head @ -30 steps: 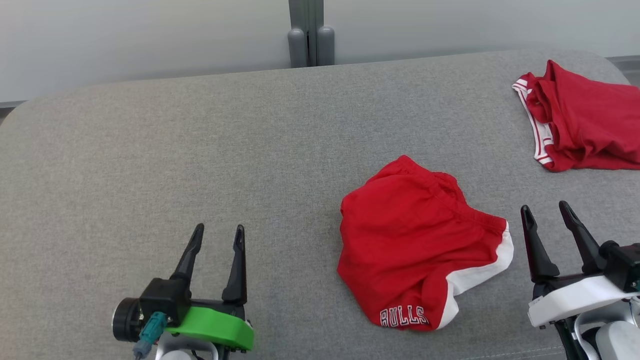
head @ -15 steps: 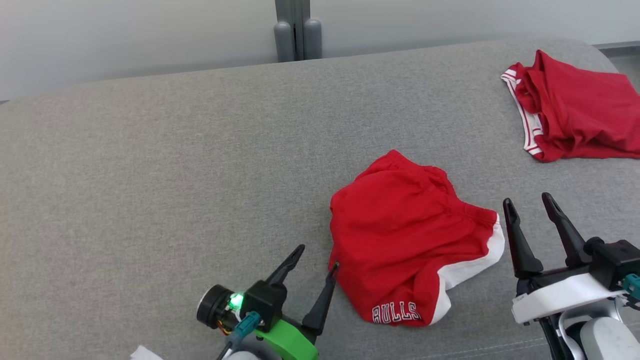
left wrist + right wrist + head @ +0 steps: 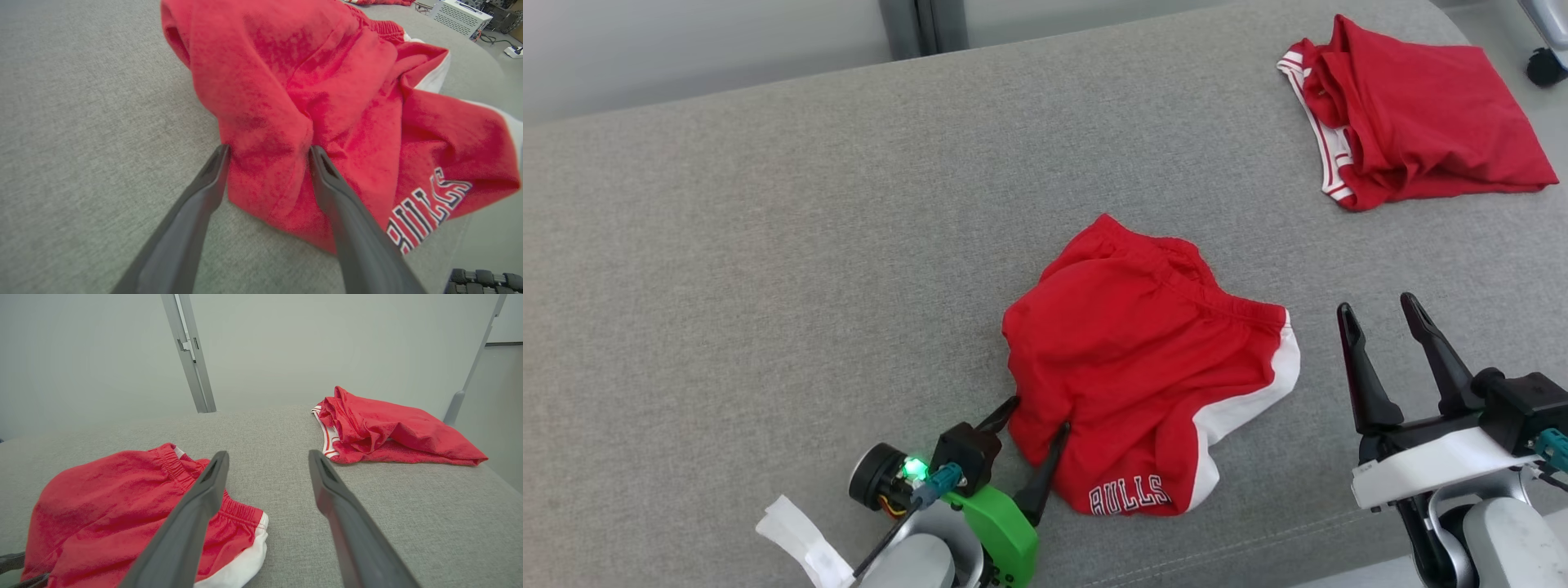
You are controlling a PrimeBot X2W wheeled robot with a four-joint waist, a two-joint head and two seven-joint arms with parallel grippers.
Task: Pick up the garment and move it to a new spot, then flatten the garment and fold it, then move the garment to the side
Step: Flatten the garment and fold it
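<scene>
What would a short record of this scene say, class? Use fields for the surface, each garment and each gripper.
Surface: grey fabric surface
Target garment: red Bulls shorts, crumpled, white side trim, near the front edge
Other garment: red garment with a white striped band, lying at the far right
Left gripper: jaws open, straddling a fold at the shorts' left edge, not yet closed
Right gripper: jaws open, right of the shorts, apart from them

A grey fabric surface (image 3: 727, 245) takes the middle and bottom of the frame. Along the top is a pale wall (image 3: 686, 49) with a grey metal post (image 3: 923, 24); a black wheel (image 3: 1545, 67) is at upper right.
</scene>
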